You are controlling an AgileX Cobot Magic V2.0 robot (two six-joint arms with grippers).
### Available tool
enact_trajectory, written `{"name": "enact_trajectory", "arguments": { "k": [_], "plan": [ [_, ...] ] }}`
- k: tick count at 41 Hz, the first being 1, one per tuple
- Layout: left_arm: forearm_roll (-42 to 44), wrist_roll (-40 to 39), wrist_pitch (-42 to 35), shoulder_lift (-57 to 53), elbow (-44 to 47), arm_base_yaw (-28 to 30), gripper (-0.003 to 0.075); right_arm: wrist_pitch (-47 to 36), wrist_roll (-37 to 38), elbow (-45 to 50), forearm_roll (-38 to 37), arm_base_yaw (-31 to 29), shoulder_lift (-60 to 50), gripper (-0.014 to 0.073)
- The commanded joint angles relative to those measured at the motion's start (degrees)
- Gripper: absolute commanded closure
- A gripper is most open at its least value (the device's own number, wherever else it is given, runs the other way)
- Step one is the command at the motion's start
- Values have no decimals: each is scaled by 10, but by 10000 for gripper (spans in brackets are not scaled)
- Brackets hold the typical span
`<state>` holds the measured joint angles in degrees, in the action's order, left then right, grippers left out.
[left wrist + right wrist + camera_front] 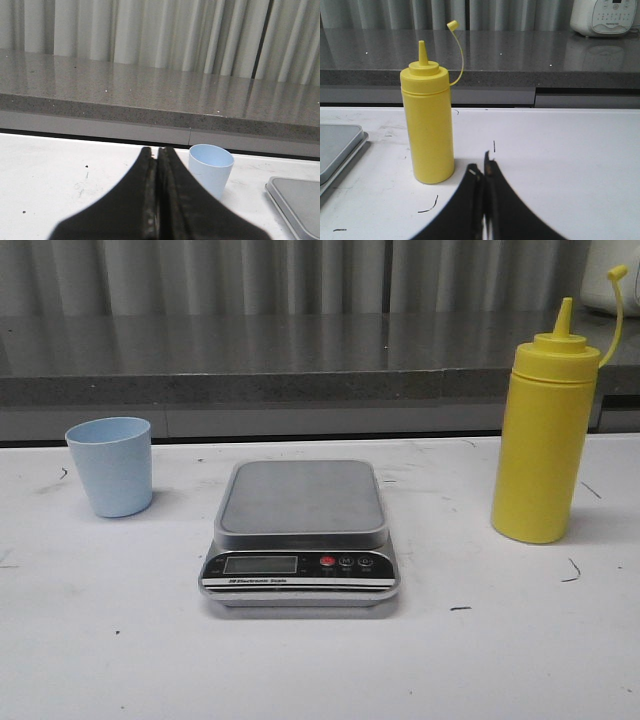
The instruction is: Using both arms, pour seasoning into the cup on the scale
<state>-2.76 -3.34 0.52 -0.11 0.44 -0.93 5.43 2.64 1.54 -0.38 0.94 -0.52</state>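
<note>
Centrally, scale: flat silver-grey digital kitchen scale [300, 530], bare, on white desk [320, 660].
Cup: pale blue plastic tumbler [110, 466], frame left.
Seasoning: tall yellow squeeze bottle [543, 435], frame right.
End effectors: left [156, 155] and right [482, 167] both pressed closed, empty.

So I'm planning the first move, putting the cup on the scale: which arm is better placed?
Left. The cup stands left of the scale, just ahead of the left end effector; the right end effector faces the bottle.

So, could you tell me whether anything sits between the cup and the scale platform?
Nothing visible does: only bare white table separates the cup from the scale, whose platform is empty.
</note>
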Motion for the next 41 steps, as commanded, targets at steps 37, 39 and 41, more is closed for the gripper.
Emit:
{"name": "enact_trajectory", "arguments": {
  "k": [37,39,41],
  "plan": [
    [-6,-3,-65,-14,-42,-4,740,-61,-4,-48,-4,-4,-11,660],
    [-6,-3,-51,-12,-78,-4,740,-27,-4,-76,-4,-4,-11,660],
    [-6,-3,-34,-11,-113,-4,740,5,-5,-109,-4,-4,-10,660]
  ]
}}
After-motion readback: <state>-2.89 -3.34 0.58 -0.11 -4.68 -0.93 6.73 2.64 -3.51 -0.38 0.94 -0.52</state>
